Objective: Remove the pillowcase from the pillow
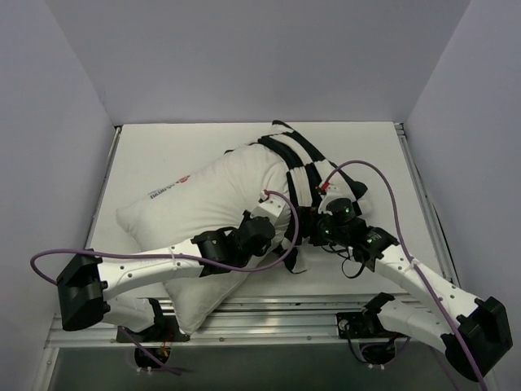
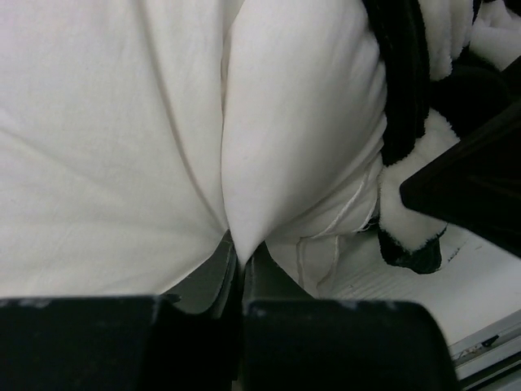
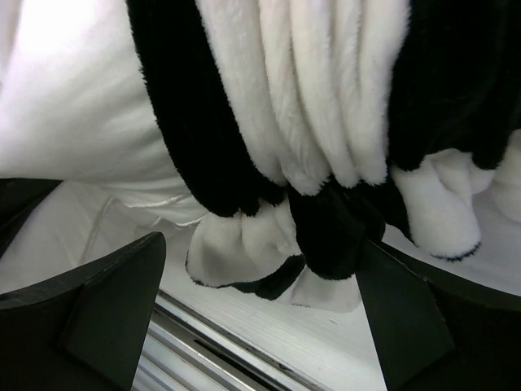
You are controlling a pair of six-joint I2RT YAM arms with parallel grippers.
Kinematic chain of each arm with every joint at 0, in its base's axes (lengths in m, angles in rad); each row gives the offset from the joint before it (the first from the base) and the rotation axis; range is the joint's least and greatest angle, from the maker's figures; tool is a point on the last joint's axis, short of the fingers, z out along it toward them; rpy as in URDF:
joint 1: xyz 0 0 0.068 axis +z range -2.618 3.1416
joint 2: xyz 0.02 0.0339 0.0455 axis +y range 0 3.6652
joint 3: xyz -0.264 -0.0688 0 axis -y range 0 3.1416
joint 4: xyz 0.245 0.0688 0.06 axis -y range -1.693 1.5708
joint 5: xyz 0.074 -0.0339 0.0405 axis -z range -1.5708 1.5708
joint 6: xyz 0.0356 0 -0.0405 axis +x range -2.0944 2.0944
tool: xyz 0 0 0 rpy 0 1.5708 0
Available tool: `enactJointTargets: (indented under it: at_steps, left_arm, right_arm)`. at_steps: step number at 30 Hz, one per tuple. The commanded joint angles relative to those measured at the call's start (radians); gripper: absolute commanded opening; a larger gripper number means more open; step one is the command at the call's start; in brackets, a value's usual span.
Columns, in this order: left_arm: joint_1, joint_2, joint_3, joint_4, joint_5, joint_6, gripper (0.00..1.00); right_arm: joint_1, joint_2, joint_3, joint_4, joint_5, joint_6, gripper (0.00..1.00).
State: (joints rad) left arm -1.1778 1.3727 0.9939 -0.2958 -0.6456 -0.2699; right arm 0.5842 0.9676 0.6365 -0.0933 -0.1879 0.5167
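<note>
While white walls (image 1: 260, 57) enclose the pale tabletop (image 1: 163, 147), the plump plain white stuffed pillow (image 1: 203, 195) lies centre-frame, with the black-and-white checkered fabric pillowcase (image 1: 297, 159) bunched at its upper-right end. Left wrist: left fingers (image 2: 232, 281) clench pillow fabric. Right wrist: right fingers (image 3: 114, 309) are released, flanking the hanging pillowcase.

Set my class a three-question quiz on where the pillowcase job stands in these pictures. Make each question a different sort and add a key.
1. True or false: the left claw is shut on a fold of the white pillow.
2. The right claw is: A) open, its jaws either side of the bunched pillowcase; B) shut on the pillow; C) out of view.
3. Fill in: in the top view, most of the pillow lies ____ (bare or covered).
Key: 1 true; 2 A; 3 bare.
</note>
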Motion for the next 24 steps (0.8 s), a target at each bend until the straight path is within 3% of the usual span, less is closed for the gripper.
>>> enactJointTargets:
  at_steps: [1, 7, 10, 12, 16, 17, 19, 24]
  left_arm:
    - [0.020, -0.044, -0.009, -0.015, 0.015, -0.040, 0.02]
    - [0.021, -0.106, -0.012, -0.035, 0.008, -0.048, 0.02]
    - [0.033, -0.132, -0.006, -0.060, -0.002, -0.048, 0.02]
    - [0.041, -0.145, 0.006, -0.081, -0.015, -0.048, 0.02]
    - [0.099, -0.188, 0.040, -0.144, -0.029, -0.029, 0.02]
    - [0.157, -0.192, 0.084, -0.167, -0.028, -0.028, 0.02]
    - [0.231, -0.187, 0.138, -0.224, -0.023, 0.018, 0.02]
    - [0.436, -0.159, 0.317, -0.307, -0.028, 0.101, 0.02]
  right_arm:
    - [0.040, 0.032, -0.023, 0.122, 0.085, 0.039, 0.92]
    - [0.074, 0.137, -0.026, 0.191, 0.128, 0.037, 0.90]
    - [0.078, 0.180, -0.017, 0.211, 0.142, 0.019, 0.82]
    - [0.078, 0.198, -0.008, 0.219, 0.169, 0.011, 0.65]
    - [0.057, 0.227, 0.102, 0.144, 0.266, -0.001, 0.05]
    - [0.040, 0.236, 0.135, 0.115, 0.286, -0.009, 0.00]
    - [-0.015, 0.238, 0.230, 0.029, 0.314, -0.021, 0.00]
    - [-0.318, 0.243, 0.414, -0.086, 0.271, -0.023, 0.00]
